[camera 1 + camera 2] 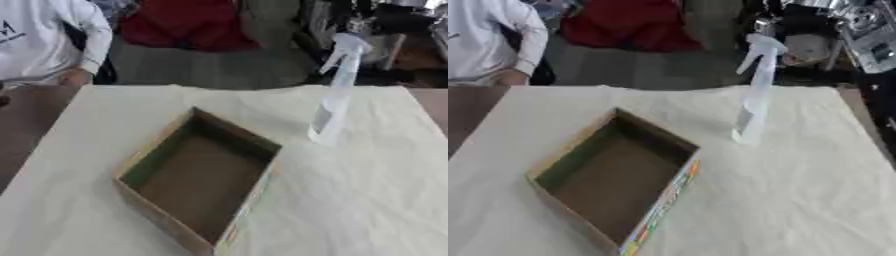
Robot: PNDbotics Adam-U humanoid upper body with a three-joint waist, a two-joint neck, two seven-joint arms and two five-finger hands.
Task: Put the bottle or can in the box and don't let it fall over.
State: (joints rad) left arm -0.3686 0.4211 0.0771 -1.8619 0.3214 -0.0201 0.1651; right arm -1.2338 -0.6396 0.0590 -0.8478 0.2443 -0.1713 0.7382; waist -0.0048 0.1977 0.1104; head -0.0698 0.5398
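A clear spray bottle (pixel 333 102) with a white trigger head stands upright on the cream tablecloth, to the right of and a little behind the box. The open cardboard box (pixel 201 180) sits in the middle of the table, turned diagonally, with a brown inside and a coloured print on its outer right wall (pixel 662 207). Nothing lies inside it. My right hand shows at the top right.
The cream cloth (pixel 367 200) covers the table to its far edge. A person in a white top (pixel 44 40) stands at the far left corner, off the cloth. Dark furniture and a red shape (pixel 184 22) lie beyond the table.
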